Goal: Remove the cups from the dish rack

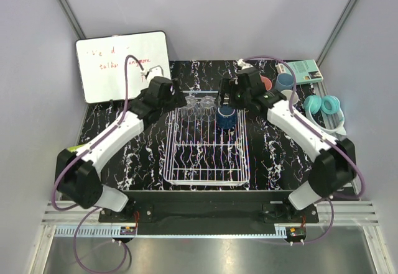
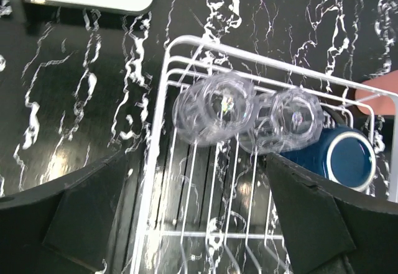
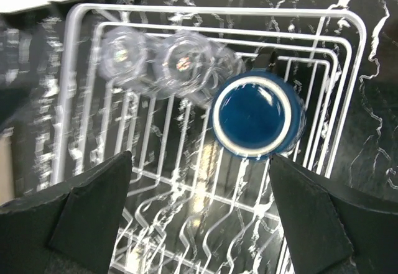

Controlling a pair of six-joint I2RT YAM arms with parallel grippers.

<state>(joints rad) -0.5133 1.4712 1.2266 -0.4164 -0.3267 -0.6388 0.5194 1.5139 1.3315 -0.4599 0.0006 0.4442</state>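
The white dish rack sits mid-tabletop. Two clear glasses lie side by side at its far left end, and the navy mug stands just right of them with its base up. In the right wrist view the glasses are smeared with blur. The left claw hangs wide open above the glasses, gripping nothing. The right claw hangs equally wide and empty over the mug. Far right on the tabletop, outside the rack, stands a light blue mug. Beside it, the salmon-pink tumbler is mostly hidden behind the right arm.
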